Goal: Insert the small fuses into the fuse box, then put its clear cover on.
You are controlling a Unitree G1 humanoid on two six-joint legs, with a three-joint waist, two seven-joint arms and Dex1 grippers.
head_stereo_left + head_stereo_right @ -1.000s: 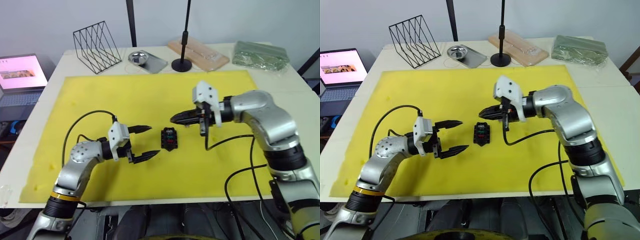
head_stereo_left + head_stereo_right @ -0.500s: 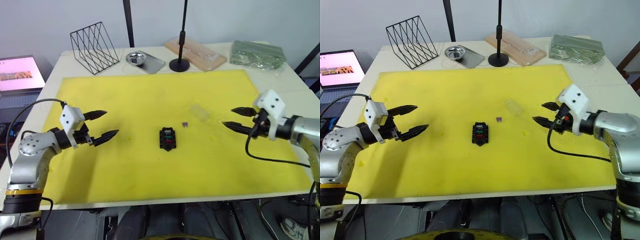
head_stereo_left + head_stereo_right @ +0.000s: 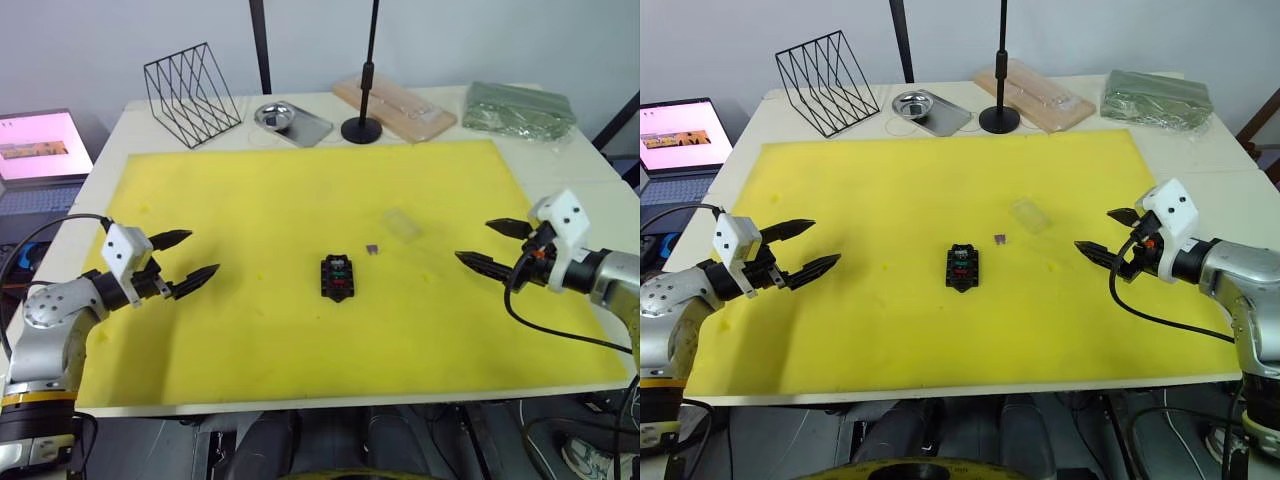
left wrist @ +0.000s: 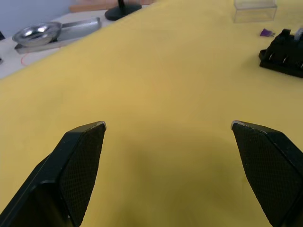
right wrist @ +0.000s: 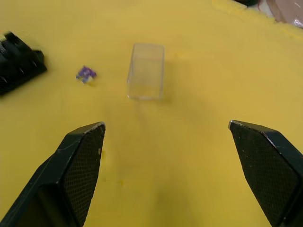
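The black fuse box [image 3: 338, 278] sits mid-mat with green and red fuses showing in its slots. A loose purple fuse [image 3: 372, 248] lies on the yellow mat just right of and behind it, also seen as the purple fuse [image 5: 85, 74]. The clear cover [image 3: 400, 225] lies further right and back; in the right wrist view the clear cover [image 5: 146, 71] rests flat on the mat. My left gripper [image 3: 187, 256] hovers open over the mat's left side, far from the box. My right gripper [image 3: 494, 245] is open near the mat's right edge, empty.
The yellow mat [image 3: 300, 190] covers most of the table. Behind it stand a black wire rack [image 3: 190, 82], a metal dish on a tray [image 3: 275, 116], a black stand base [image 3: 362, 129], a wooden board in clear packaging [image 3: 395, 103] and a green bundle [image 3: 520, 108]. A laptop [image 3: 35, 150] sits at left.
My right gripper has gone from shut near the fuse box to open and pulled back to the right edge. My left gripper drew away to the left. The purple fuse and cover now show.
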